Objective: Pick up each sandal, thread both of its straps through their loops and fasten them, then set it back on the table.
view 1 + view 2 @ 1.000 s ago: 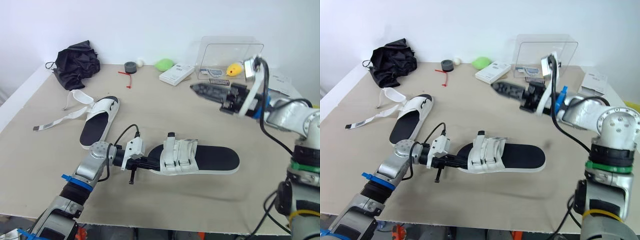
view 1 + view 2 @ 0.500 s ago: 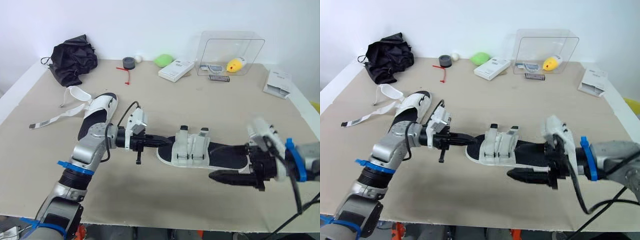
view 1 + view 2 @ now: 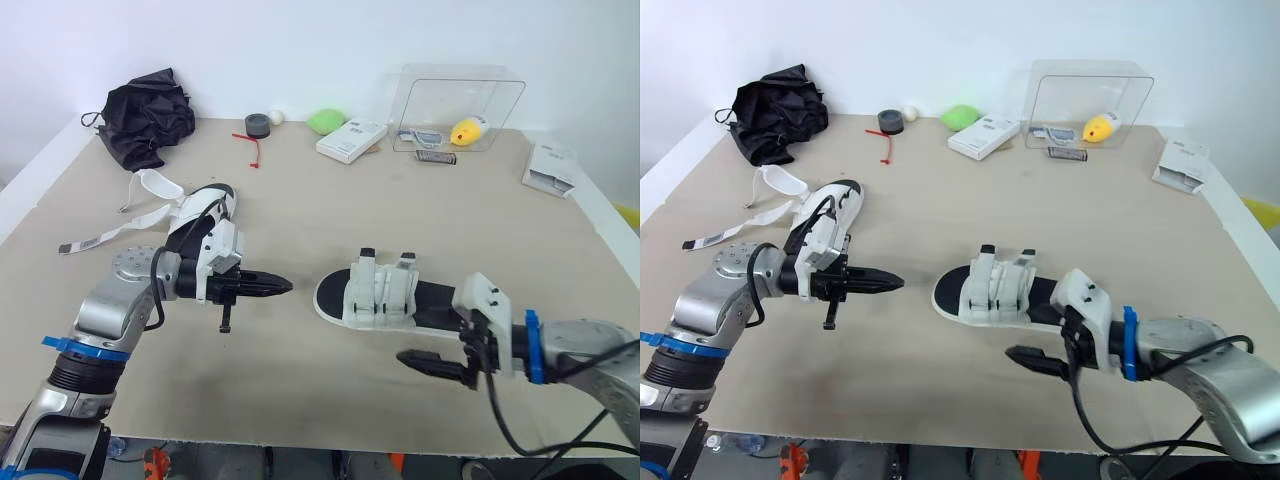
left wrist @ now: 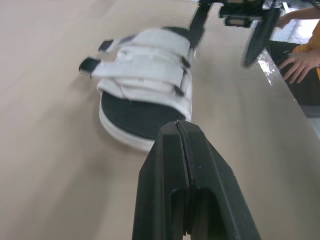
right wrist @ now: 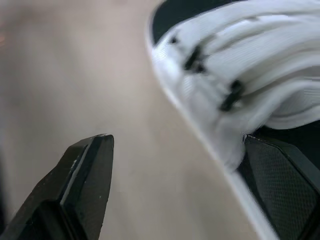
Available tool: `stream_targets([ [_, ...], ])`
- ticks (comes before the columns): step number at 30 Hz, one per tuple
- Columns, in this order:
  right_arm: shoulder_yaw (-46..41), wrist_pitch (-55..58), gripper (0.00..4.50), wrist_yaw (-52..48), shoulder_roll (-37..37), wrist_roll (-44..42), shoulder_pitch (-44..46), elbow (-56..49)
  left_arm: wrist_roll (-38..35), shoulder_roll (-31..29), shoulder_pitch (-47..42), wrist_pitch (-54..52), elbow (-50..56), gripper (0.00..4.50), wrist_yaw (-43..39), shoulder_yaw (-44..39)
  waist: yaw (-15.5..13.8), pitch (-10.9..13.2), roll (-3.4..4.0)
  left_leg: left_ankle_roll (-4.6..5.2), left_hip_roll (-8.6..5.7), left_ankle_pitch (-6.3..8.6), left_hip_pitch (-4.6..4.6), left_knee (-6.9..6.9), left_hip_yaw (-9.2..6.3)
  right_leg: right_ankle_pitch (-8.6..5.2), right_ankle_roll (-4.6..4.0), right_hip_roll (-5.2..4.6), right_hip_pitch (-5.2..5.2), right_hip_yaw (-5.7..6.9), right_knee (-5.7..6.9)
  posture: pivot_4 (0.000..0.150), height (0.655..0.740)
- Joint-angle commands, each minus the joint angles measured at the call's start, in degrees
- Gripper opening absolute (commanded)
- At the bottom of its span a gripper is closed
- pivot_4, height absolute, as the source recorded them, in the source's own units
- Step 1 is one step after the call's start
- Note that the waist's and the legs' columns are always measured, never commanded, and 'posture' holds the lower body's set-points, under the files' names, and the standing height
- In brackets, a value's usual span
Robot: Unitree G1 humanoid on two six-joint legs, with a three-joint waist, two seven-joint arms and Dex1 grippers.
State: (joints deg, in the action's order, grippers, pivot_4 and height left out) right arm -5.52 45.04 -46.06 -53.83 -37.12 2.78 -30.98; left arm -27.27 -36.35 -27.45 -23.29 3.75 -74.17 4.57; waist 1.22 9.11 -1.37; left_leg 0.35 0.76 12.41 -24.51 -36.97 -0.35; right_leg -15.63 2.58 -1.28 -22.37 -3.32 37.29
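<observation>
Near the table's middle: one sandal (image 3: 385, 297) lies flat, sole down on the table (image 3: 330, 210), with both straps drawn across it and closed.
Toward the left edge: the second sandal (image 3: 205, 212) lies flat too, its straps (image 3: 105, 238) trailing loose over the tabletop.
Progress: about half done, by my reading. The first sandal looks threaded, fastened and set down. The second has not been lifted, and both its straps are left to do.
Left gripper (image 3: 283, 286): the fingers (image 4: 185, 165) are pressed together and hold nothing. It points at the strapped end of the fastened sandal, with bare table between them. The loose sandal lies just behind it, beside the wrist.
Right gripper (image 3: 415, 360): the fingers (image 5: 85, 165) are spread wide and hold nothing. It sits low, just beside the near edge of the fastened sandal. From the wrist, the strapped part lies ahead of the two fingers, close against one of them, and I cannot tell whether it touches.
Next need: both grippers are by the finished sandal, so the work probably has to shift to the loose one on the left.
</observation>
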Motion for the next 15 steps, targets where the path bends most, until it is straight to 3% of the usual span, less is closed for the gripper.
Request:
stream_targets([
  [1,0.46,-1.19,4.46,0.27,1.79,0.46,3.07,0.34,-2.05,0.10,0.75,0.28,3.23,0.00,2.72,-3.55,-0.02,0.02,-0.03,-0.01,0.00,-0.01,0.00,0.00,-0.01,0.02,0.00,0.00,0.00,0.00,0.00,0.150,0.7400],
  [6,1.41,-0.64,4.46,-1.26,3.16,-0.10,4.64,0.91,-4.04,-1.00,4.23,-1.18,7.35,0.00,4.82,-5.62,-0.04,0.02,-0.04,-0.01,0.01,-0.01,-0.01,0.01,-0.03,0.02,0.00,-0.01,0.00,0.02,0.01,0.150,0.7400],
  [9,0.91,-0.03,3.63,-2.17,4.38,-1.96,6.10,2.34,-4.28,-1.27,4.95,-1.51,8.15,0.00,5.99,-6.11,-0.04,0.03,-0.04,-0.01,0.01,0.00,-0.02,0.02,-0.04,0.03,-0.01,-0.01,0.00,0.02,0.01,0.150,0.7400],
  [14,2.92,0.71,1.39,-2.60,6.01,-2.29,7.12,1.66,-4.71,-1.50,5.41,-1.98,9.06,0.00,7.15,-6.50,-0.03,0.02,-0.04,-0.01,0.02,-0.01,0.01,-0.09,-0.04,0.05,-0.04,0.02,0.00,0.02,0.15,0.150,0.7400],
  [15,3.12,0.94,0.77,-2.39,6.41,-2.29,7.25,1.81,-4.73,-1.48,5.50,-2.06,9.22,0.00,7.41,-6.53,-0.03,0.02,-0.04,-0.01,0.03,-0.01,0.01,-0.10,-0.04,0.05,-0.04,0.03,0.00,0.02,0.17,0.150,0.7400],
])
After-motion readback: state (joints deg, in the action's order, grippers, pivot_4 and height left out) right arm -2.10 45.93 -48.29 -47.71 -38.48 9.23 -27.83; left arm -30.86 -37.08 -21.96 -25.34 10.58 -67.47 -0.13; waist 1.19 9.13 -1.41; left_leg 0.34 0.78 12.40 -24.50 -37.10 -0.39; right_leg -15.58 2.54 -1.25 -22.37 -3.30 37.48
